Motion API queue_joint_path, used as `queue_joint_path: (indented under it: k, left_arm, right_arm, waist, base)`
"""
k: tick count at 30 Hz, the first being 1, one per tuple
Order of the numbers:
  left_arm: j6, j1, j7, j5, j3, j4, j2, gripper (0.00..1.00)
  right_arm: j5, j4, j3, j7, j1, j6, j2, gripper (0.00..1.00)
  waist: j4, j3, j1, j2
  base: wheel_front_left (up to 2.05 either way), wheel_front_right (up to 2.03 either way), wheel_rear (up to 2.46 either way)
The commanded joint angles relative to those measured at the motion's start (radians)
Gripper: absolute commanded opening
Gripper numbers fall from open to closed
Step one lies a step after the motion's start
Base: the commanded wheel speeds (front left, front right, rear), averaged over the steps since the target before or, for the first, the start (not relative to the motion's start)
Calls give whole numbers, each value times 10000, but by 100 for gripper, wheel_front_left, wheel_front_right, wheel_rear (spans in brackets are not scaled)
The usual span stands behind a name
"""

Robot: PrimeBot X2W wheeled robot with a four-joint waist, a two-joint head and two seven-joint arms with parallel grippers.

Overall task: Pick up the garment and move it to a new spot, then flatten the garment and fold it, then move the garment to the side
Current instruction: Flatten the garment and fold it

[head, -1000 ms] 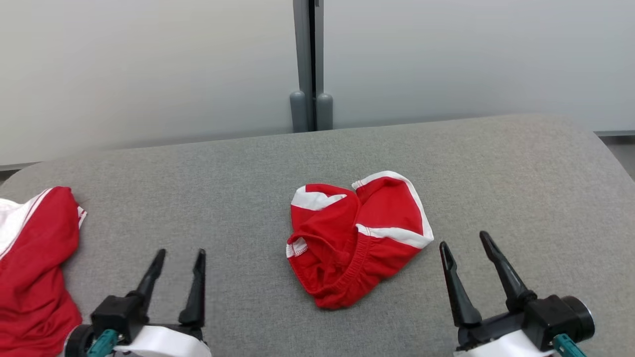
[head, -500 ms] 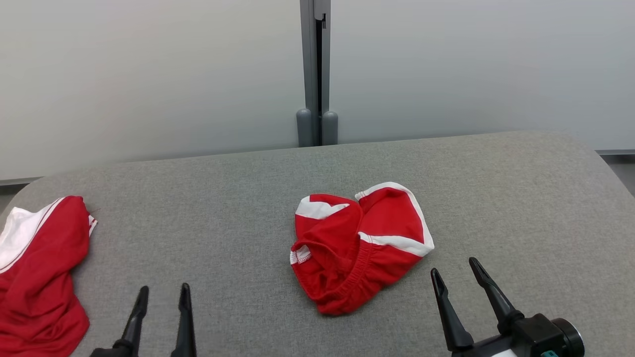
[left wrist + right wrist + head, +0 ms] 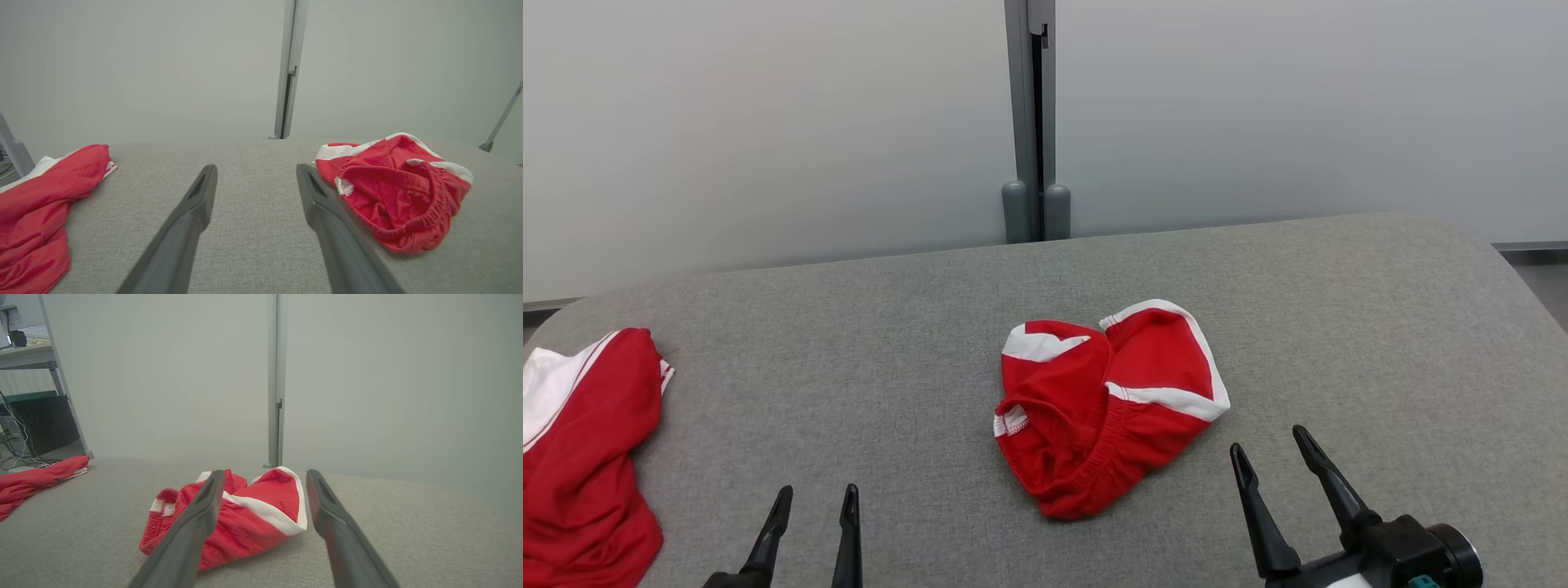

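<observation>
The garment (image 3: 1104,406), red shorts with white trim, lies crumpled in a heap at the middle of the grey padded table (image 3: 1339,327). It also lies to the right in the left wrist view (image 3: 398,192) and just ahead in the right wrist view (image 3: 245,516). My left gripper (image 3: 815,502) stands open at the lower left, well short of the garment. At the lower right my right gripper (image 3: 1267,449) is open, close to the garment's near right edge without touching it. Nothing is between either pair of fingers.
A second red and white garment (image 3: 580,457) lies at the table's left edge, also seen in the left wrist view (image 3: 45,204). A grey post (image 3: 1031,122) and pale wall panels stand behind the table. A shelf rack (image 3: 45,375) stands off to the left.
The head camera has tilted, so the whole picture sits lower than a second ago. Both grippers show lower in the view; the garment lies unchanged.
</observation>
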Motion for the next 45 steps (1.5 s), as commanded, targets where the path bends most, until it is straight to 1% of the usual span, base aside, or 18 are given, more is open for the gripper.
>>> queue_joint_path:
  k: [1, 18, 19, 21, 24, 26, 27, 30, 31, 32, 34, 38, 39, 42, 45]
  left_arm:
    - [46, -197, -4, 67, 38, -18, 33, 100]
    - [104, -210, -4, 31, -39, -173, 30, 100]
    - [52, -214, -4, -35, -87, -134, 30, 100]
    - [-186, -356, -4, -121, -206, 97, 33, 100]
    - [-787, -1002, -4, -191, -443, 707, 30, 100]
    - [-1080, -1572, -4, -464, -866, 1349, 42, 100]
    - [-1150, -1984, 12, -583, -1101, 1637, 87, 100]
    - [-1235, -3375, 505, -1046, -1946, 2130, 194, 100]
    - [-1235, -3375, 505, -1046, -1946, 2130, 194, 100]
    - [-1247, -4139, 1028, -1436, -2657, 2225, 204, 100]
    - [-1239, -4905, 1697, -1921, -3220, 2252, 191, 100]
    - [-1243, -6004, 3695, -2930, -4469, 2445, 179, 100]
    - [-1243, -6004, 3695, -2930, -4469, 2445, 179, 100]
    - [-1202, -6524, 4888, -3332, -4743, 2690, 143, 100]
    - [-991, -6793, 5576, -3710, -4770, 2794, 76, 100]
  right_arm:
    - [43, 23, -21, -12, -69, -3, -21, 100]
    - [88, 69, -17, -10, -172, -3, -21, 100]
    - [82, 66, -24, -10, -174, -3, -21, 100]
    - [17, 79, 4, -10, -181, -3, -21, 100]
    - [-71, 64, 129, -10, -251, -3, -24, 100]
    - [-220, 58, 195, -10, -342, -3, -21, 100]
    - [-311, 82, 248, -10, -388, -3, -21, 100]
    - [-476, 91, 328, -10, -533, -3, -22, 100]
    - [-476, 91, 328, -10, -533, -3, -22, 100]
    - [-538, 44, 335, -10, -653, -3, -24, 100]
    - [-590, -7, 323, -10, -810, -3, -21, 100]
    - [-764, -8, 300, -10, -1043, -3, -22, 100]
    - [-764, -8, 300, -10, -1043, -3, -22, 100]
    - [-1068, 1, 374, -10, -1286, -3, -19, 100]
    - [-1123, -35, 452, -10, -1439, -3, -27, 100]
  waist:
    - [11, 1, 0, -1]
    - [-35, 42, 0, -1]
    - [-44, 53, 0, -1]
    - [-67, 94, 0, -1]
    - [-139, 243, 0, -1]
    - [-215, 392, 0, -1]
    - [-263, 480, 0, -1]
    - [-452, 793, 0, -1]
    - [-452, 793, 0, -1]
    - [-593, 1024, 0, -1]
    - [-698, 1329, 0, -1]
    - [-864, 1728, 0, -1]
    - [-864, 1728, 0, -1]
    - [-1005, 1935, 0, -1]
    - [-1157, 2129, 0, -1]
  base:
    - [0, 0, 0]
    - [0, 0, 0]
    - [0, 0, 0]
    - [0, 0, 0]
    - [0, 0, 0]
    - [0, 0, 0]
    - [0, 0, 0]
    - [0, 0, 0]
    - [0, 0, 0]
    - [0, 0, 0]
    - [0, 0, 0]
    - [0, 0, 0]
    - [0, 0, 0]
    - [0, 0, 0]
    - [0, 0, 0]
